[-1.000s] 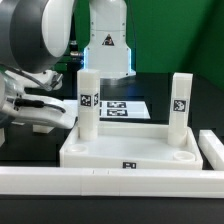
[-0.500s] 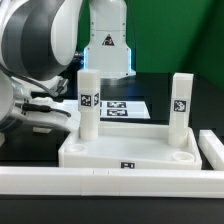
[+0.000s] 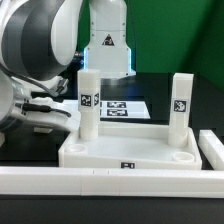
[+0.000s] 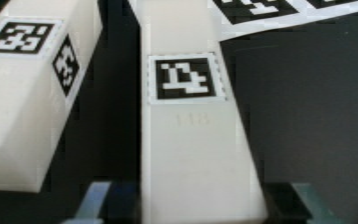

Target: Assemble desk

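Legs come to four: two stand upright on the desk slab (image 3: pixel 100 158), the left upright leg (image 3: pixel 88 100) and the right upright leg (image 3: pixel 180 100), both at its far corners. Two more lie flat on the dark table (image 4: pixel 101 130) in the wrist view. You have one slab, sitting just behind the border rail (image 3: pixel 100 183), with two round sockets showing at its near corners. The gripper (image 4: pixel 202 205) straddles the centre leg (image 4: pixel 194 150), with one finger (image 4: pixel 108 200) on each long side and very close to it. You cannot tell from these views whether the pads actually press the leg or only flank it. The neighbour leg (image 4: pixel 25 110) lies just beside the centre one, apart from it by a narrow dark gap. Labels are all black-and-white square tags with no readable words. You can see one on the slab's front rim, two on the left upright leg, one on the right upright leg, one on the centre leg and two on the neighbour leg. Several more are printed on the marker board (image 3: pixel 125 108), which lies behind the slab. A faint embossed mark sits below the centre leg's tag, too soft to read. The arm (image 3: pixel 35 45) fills the exterior view's left.
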`<action>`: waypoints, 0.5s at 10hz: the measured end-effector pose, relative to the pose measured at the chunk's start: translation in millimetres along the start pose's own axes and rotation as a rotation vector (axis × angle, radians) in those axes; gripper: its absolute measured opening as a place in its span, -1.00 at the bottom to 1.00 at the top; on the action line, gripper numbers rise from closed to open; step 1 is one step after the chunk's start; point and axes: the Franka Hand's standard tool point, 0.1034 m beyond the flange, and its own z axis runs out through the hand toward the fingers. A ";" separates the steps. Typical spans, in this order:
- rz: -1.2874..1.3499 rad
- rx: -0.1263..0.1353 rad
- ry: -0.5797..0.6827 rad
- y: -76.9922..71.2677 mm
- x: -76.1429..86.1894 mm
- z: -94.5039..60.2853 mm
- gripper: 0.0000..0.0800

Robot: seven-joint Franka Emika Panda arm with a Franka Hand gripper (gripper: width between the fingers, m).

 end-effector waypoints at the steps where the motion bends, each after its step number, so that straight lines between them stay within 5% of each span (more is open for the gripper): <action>1: 0.000 0.000 0.000 0.2 0.0 -0.1 -0.27; 3: 0.000 0.006 0.007 4.5 0.3 -5.5 -0.27; 5: -0.010 -0.012 0.024 6.2 -5.4 -32.6 -0.27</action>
